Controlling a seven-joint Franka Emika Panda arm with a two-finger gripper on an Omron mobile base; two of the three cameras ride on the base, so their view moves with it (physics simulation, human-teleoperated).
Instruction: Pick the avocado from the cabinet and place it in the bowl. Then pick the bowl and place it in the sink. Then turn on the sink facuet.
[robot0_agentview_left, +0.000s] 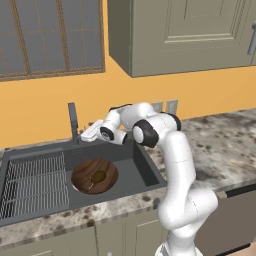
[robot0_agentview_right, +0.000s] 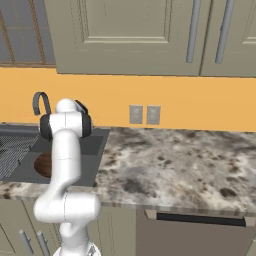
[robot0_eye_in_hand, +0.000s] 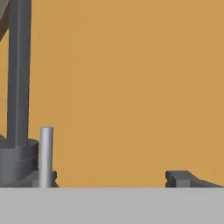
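Now the tap step is in hand: the bowl (robot0_agentview_left: 94, 176) with the avocado (robot0_agentview_left: 98, 176) lies in the sink (robot0_agentview_left: 131, 172), below the pincer (robot0_eye_in_hand: 111, 179), which is spread wide. The faucet (robot0_eye_in_hand: 18, 74) stands just beside one finger; its lever (robot0_eye_in_hand: 46, 155) must be nudged next.

A mottled grey-brown granite counter (robot0_agentview_right: 175, 160) runs beneath an orange wall (robot0_agentview_right: 150, 95) carrying two grey outlet plates (robot0_agentview_right: 144, 114), with a wood-framed window (robot0_agentview_left: 50, 37) at the left and beige lower cabinet fronts (robot0_agentview_right: 200, 235) with silver bar handles (robot0_agentview_right: 25, 242) below the counter.
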